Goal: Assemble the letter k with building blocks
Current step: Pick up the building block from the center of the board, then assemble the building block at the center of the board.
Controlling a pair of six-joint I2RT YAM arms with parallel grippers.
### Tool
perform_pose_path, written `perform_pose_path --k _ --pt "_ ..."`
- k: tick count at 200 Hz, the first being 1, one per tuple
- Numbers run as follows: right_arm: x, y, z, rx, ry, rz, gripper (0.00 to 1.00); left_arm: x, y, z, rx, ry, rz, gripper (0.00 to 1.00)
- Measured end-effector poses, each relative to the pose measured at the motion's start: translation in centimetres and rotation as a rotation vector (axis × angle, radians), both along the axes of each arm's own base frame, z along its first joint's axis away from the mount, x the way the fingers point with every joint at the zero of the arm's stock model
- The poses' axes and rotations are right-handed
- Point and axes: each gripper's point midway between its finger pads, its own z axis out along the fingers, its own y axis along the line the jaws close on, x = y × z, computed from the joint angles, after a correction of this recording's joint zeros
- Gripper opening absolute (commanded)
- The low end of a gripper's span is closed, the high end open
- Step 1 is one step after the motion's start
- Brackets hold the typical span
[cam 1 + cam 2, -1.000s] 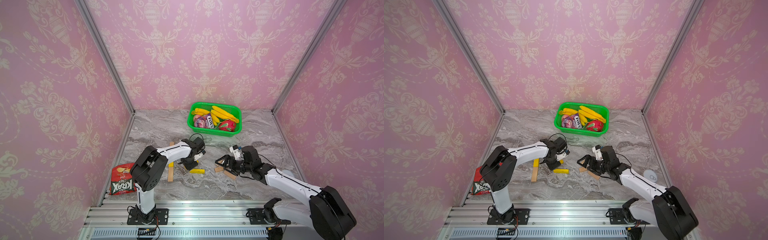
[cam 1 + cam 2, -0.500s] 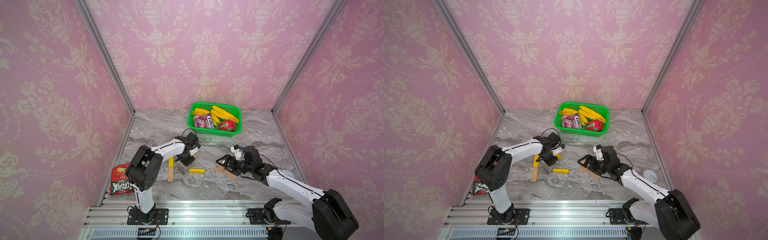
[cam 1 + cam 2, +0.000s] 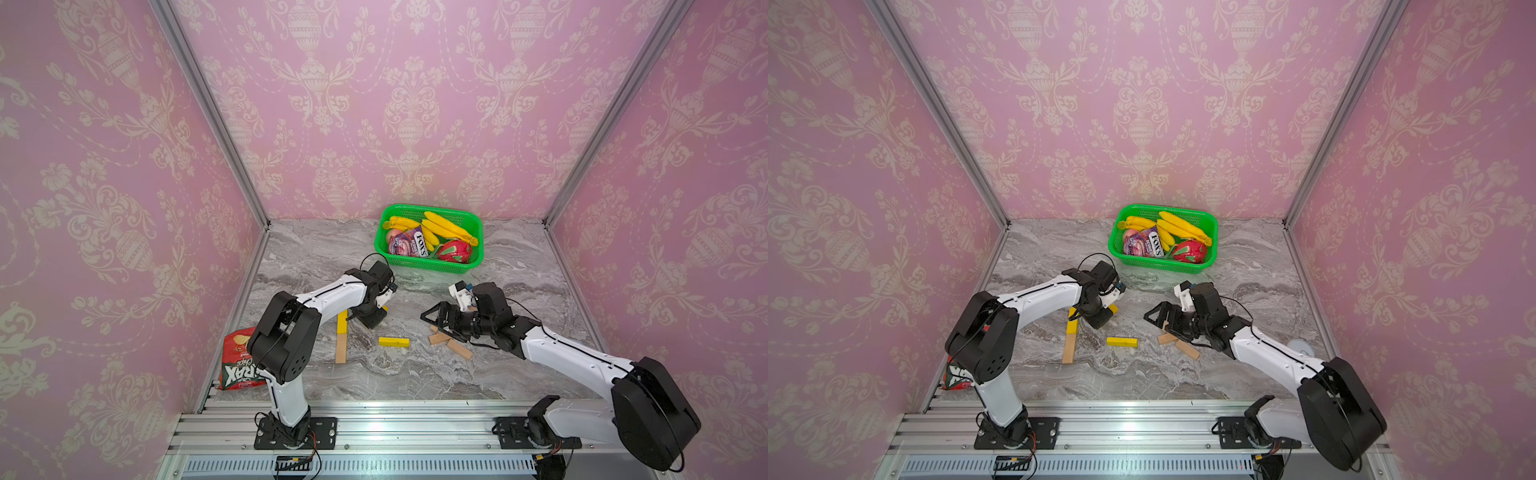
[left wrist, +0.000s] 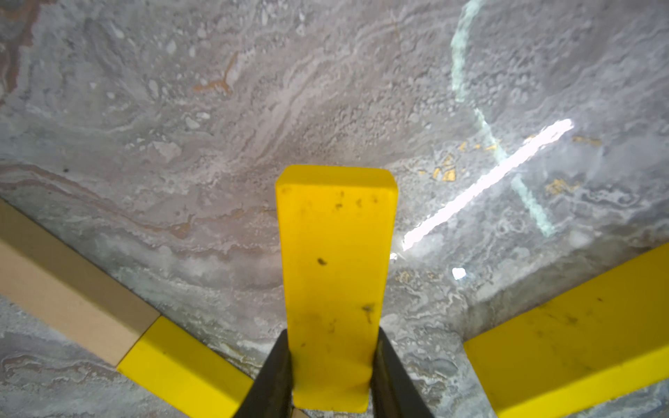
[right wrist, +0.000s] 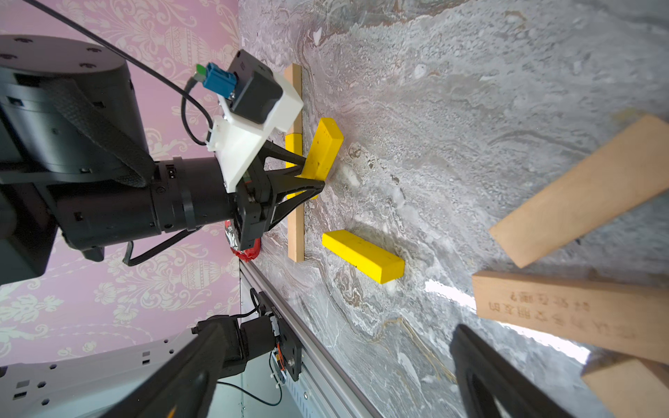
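Left tool: was clamped on one yellow block, centre frame.
Right tool: was spread wide, nothing gripped.
Yellow blocks: three were counted, one lying loose on the counter.
Wood blocks: five were counted in the right wrist view.

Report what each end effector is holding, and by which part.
Left end effector pinches a yellow building block by one end. Right end effector is open, empty.

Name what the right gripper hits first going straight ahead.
Likely the loose yellow block lying flat; if the right gripper clears it, the left gripper and its held yellow block beyond. Height unclear.
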Motion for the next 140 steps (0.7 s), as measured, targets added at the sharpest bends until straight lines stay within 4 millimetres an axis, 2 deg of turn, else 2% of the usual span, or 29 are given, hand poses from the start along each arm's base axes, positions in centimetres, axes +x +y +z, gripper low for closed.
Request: perform_pose_path --k 79,140 --pt "0.7 3.8 0.5 0.031 -0.020 0.052 1.00 1.1 2.2 0.2 0.015 -0.003 0.021 0.18" --pt "0.8 4.6 1.0 0.044 -0.032 0.065 1.00 1.7 2.7 0.2 0.019 -0.014 -0.020 0.20"
